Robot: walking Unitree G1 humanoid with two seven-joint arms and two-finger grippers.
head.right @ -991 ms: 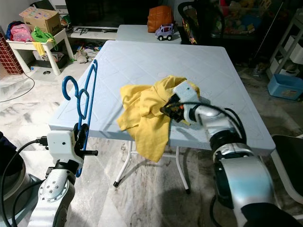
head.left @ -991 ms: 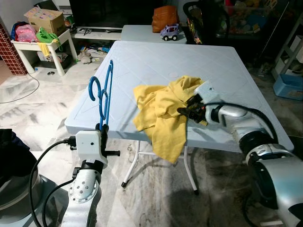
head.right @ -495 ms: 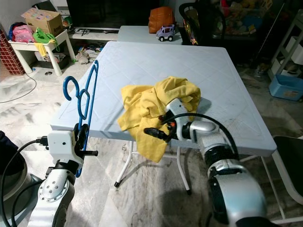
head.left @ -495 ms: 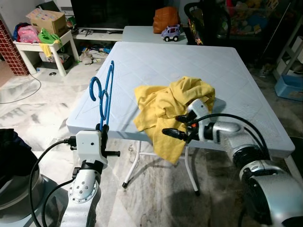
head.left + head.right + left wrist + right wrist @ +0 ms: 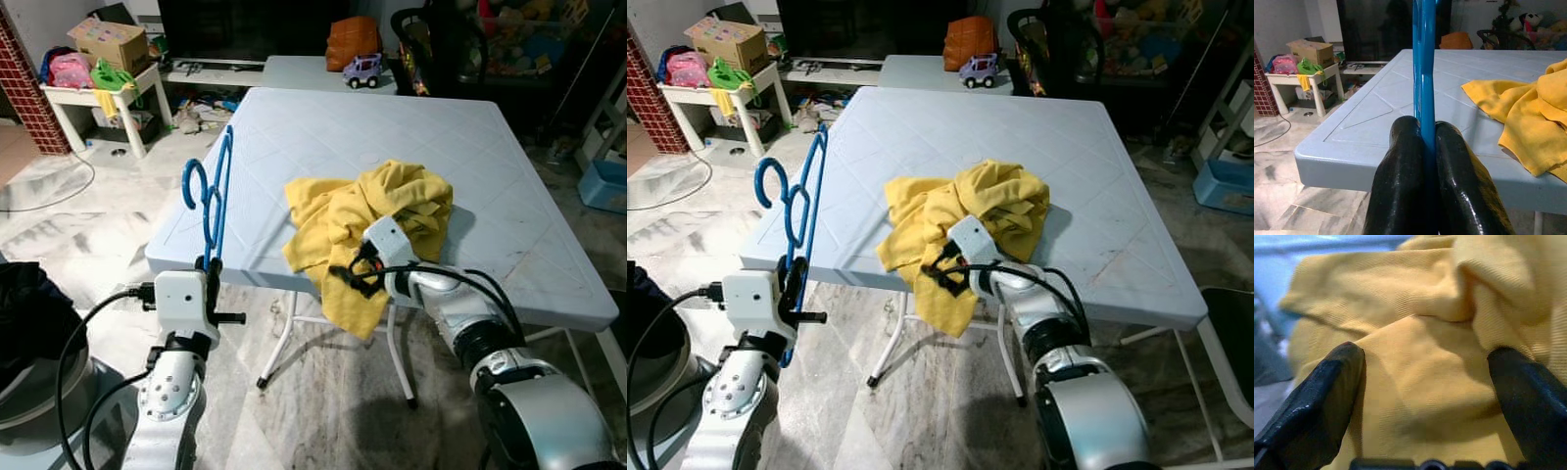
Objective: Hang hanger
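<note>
— Where is the blue hanger (image 5: 212, 191) now?

— The left gripper (image 5: 1422, 142) holds it upright, in front of the near left corner of the pale blue table (image 5: 294, 137). The two black fingers are pressed together on the lower bar, so the hook stands on top and the whole frame turns its thin edge to the table. I think it is held so because a hanger standing upright is easy to push into a garment.

— And the garment?

— The yellow garment (image 5: 367, 220) lies crumpled on the table at the near edge, and one part of it hangs down over the edge. It is near the hanger, but they do not touch.

— What is the right arm doing?

— The right gripper (image 5: 355, 277) is at this hanging part, just in front of the table edge. From its wrist camera the two fingers (image 5: 1327, 387) are spread wide, with yellow cloth between them, and they are not pinching it yet. My guess is that it wants to take an edge or the neck opening, so the hanger can enter.

— What is difficult here?

— The cloth is soft and folded, so the opening is hard to find. If the fingers close on several layers, the hanger will probably not go in.

— Anything else around?

— Behind stands a second table with a toy car (image 5: 363, 70) and an orange bag (image 5: 352, 43).
</note>
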